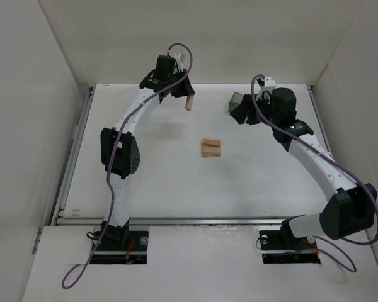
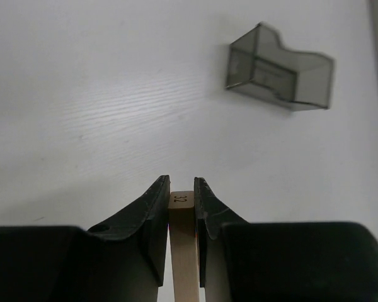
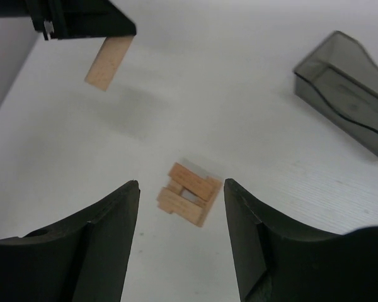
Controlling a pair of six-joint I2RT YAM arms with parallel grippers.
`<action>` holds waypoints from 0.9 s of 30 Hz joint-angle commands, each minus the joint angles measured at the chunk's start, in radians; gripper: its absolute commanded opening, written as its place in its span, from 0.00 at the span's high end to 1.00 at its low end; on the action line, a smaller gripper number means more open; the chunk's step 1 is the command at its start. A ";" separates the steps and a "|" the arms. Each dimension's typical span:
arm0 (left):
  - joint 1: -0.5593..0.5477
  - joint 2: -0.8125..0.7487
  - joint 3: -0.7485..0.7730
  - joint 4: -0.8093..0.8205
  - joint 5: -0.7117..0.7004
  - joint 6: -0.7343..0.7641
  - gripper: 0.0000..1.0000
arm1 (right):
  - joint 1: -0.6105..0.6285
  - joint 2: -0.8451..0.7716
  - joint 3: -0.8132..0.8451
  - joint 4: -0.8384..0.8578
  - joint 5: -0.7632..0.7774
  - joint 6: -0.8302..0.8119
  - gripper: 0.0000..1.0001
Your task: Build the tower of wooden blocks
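Left arm reaches far, left gripper (image 1: 185, 95) pinched tight on a wood block (image 1: 189, 103). Right gripper (image 3: 181, 184) raised, jaws partly apart, empty.

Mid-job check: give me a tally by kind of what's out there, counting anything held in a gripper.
wood block, clamped in the left gripper: 1
tower of stacked blocks, too small to count bar by bar: 1
grey plastic bin, lying apart from the tower: 1
Total: 3

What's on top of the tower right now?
Nothing: the tower has bare top bars, partly covering the layer beneath. The left claw holds a wood block well away.
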 commanded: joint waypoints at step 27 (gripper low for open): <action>-0.078 -0.288 -0.108 0.086 -0.056 -0.148 1.00 | 0.290 0.263 0.179 0.416 0.085 0.409 0.30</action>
